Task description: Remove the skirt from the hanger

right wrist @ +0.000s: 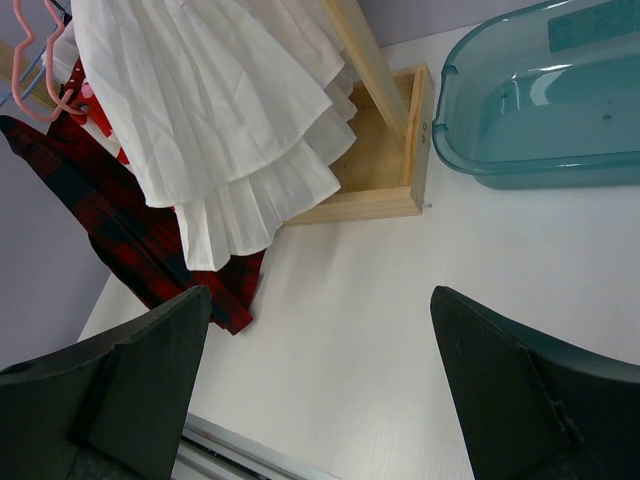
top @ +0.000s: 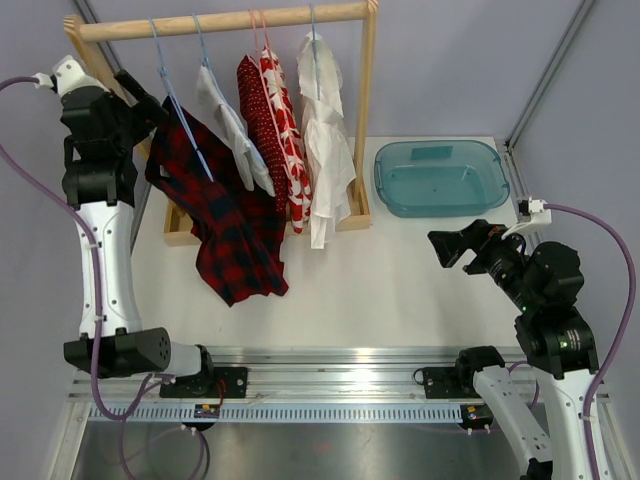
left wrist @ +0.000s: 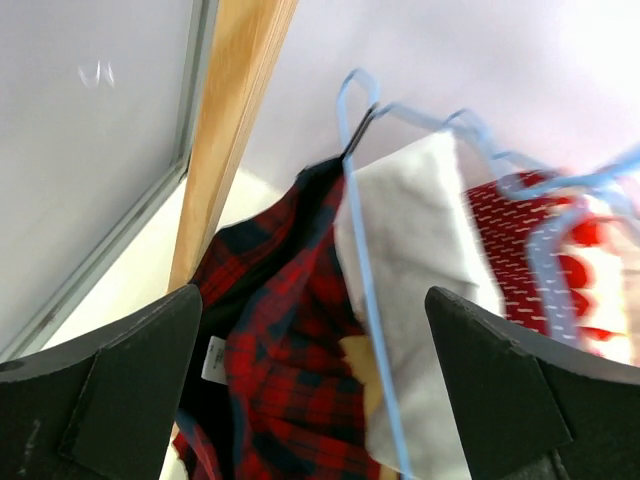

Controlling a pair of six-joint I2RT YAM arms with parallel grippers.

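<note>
**Two spread grippers, one skirt clinging to its hanger**

Both sets of jaws stand wide apart, holding nothing. The left gripper (left wrist: 312,330) hovers at the left end of the wooden rack (top: 230,22), facing the red plaid skirt (top: 225,235). The skirt hangs from the leftmost blue hanger (top: 185,115), its hem spilling onto the table (top: 400,290) in front of the rack. The right gripper (top: 455,245) waits well to the rack's right. A downward tug could likely drag the hanger off the rail, or snag the neighbouring white garment (top: 225,125), since the fabrics overlap.
</note>
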